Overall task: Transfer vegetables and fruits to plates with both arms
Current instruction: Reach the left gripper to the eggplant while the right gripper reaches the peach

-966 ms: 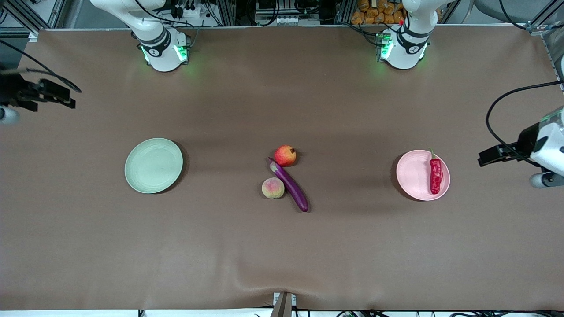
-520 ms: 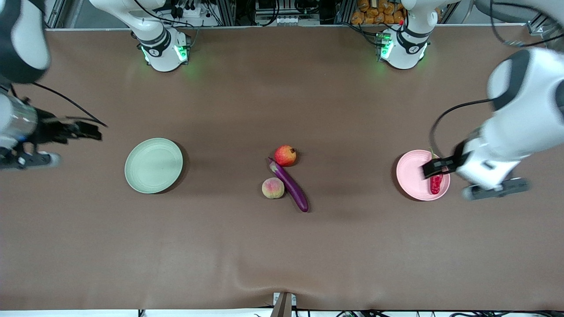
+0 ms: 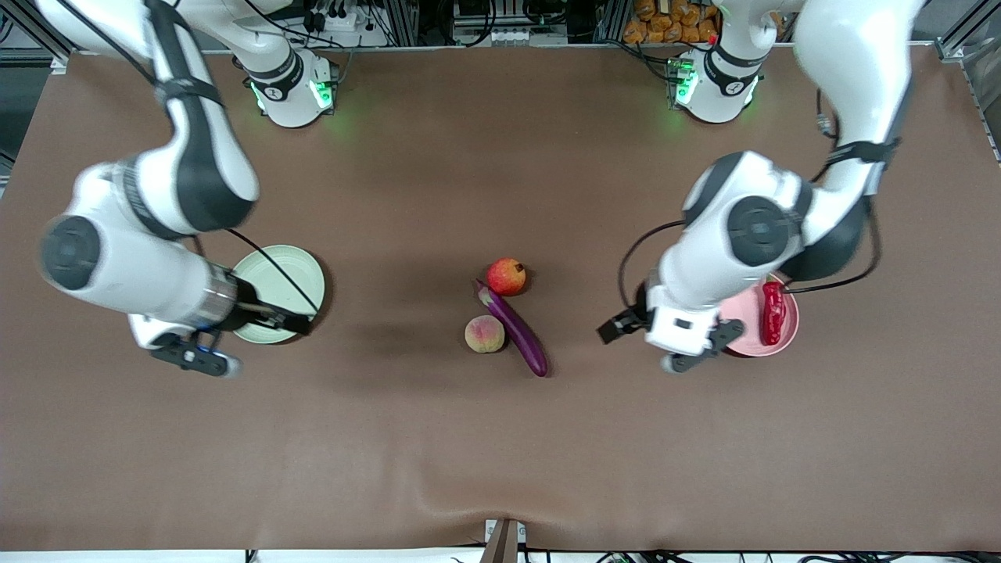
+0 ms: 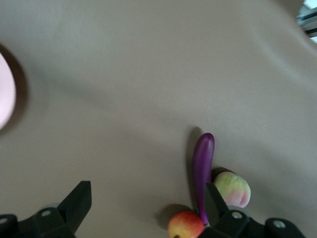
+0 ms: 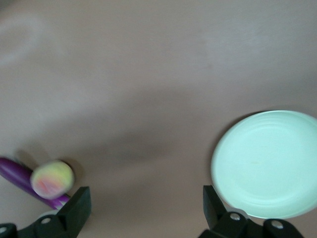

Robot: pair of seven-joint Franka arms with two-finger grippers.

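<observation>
Peach (image 3: 485,334) and pomegranate (image 3: 507,276) flank the eggplant (image 3: 514,328); bare table (image 3: 500,453) surrounds them.

Brown cloth (image 3: 500,453) covers the table; metal framing (image 3: 407,23) lines its top edge

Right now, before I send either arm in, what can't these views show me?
- Pink plate: front view, mostly under the left arm; cut at the left wrist view's edge.
- Green plate: front view, near part under the right arm.
- Pomegranate: left wrist view, cut by the frame edge.
- Eggplant: right wrist view, partly hidden by the blurred peach.

Glossy eggplant (image 3: 513,328), fuzzy peach (image 3: 485,334), matte brown table cloth (image 3: 500,453)
</observation>
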